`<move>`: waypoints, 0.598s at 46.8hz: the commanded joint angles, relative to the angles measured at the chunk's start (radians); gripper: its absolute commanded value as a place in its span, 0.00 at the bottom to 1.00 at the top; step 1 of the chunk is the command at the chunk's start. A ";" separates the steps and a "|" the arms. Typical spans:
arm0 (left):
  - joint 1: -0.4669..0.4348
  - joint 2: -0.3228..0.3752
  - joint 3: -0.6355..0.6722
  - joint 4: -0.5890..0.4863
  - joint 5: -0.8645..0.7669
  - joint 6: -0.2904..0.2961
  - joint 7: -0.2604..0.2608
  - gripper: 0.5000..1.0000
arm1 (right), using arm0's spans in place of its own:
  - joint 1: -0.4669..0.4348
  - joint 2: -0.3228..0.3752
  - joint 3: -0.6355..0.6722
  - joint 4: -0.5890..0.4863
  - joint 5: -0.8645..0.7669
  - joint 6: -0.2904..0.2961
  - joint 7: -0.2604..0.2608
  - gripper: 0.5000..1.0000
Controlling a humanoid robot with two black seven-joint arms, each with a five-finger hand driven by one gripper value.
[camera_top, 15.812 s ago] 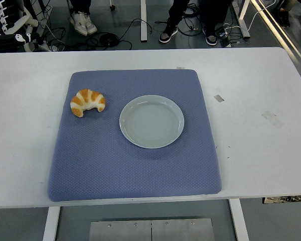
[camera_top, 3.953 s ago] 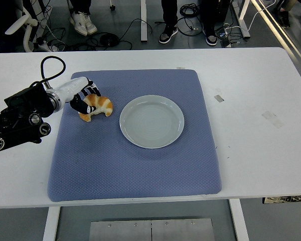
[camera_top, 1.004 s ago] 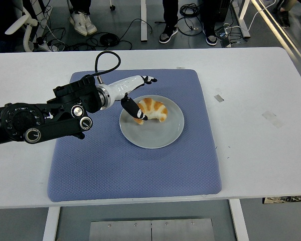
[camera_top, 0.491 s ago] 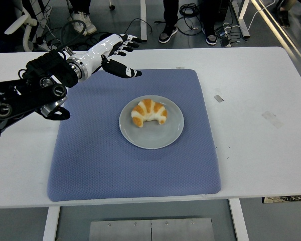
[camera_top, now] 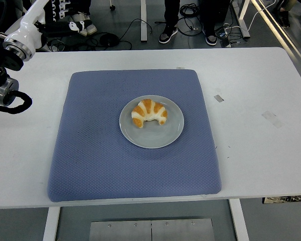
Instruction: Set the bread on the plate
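From the head view, the bread [camera_top: 149,113], a crescent-shaped roll with pale and golden-brown stripes, lay on the plate [camera_top: 171,135], slightly left of and above the plate's middle, its two ends pointing toward the bottom of the frame. The plate was round and pale grey-green, and sat near the centre of a blue mat [camera_top: 100,165] with a fine woven texture. The mat covered most of the middle of the white table [camera_top: 261,150], leaving bare table on both sides and along the far edge. Nothing touched the bread or the plate.

The left arm [camera_top: 10,55] showed only at the upper left edge of the frame, well apart from the plate: black joints low at the edge and a white forearm section rising toward the top left corner. The left hand itself showed at the top left, beyond the table's far edge, with its thumb and fingers in view. The right arm was nowhere in the frame.

On the right part of the table were two small pieces of tape [camera_top: 218,98], one just beside the mat's right edge and one farther right. Beyond the far edge of the table, at the top of the frame, cables [camera_top: 135,25] lay on the floor, and the shoes [camera_top: 168,32] and lower legs of people were visible.
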 commanded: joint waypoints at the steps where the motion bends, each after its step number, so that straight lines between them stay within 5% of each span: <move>1: 0.026 0.003 -0.040 0.000 -0.003 0.001 -0.009 0.71 | 0.000 0.000 0.000 0.000 0.000 0.000 0.000 1.00; 28: 0.159 0.061 -0.167 0.000 -0.007 0.001 -0.010 0.72 | 0.001 0.000 0.000 0.002 0.000 0.000 0.000 1.00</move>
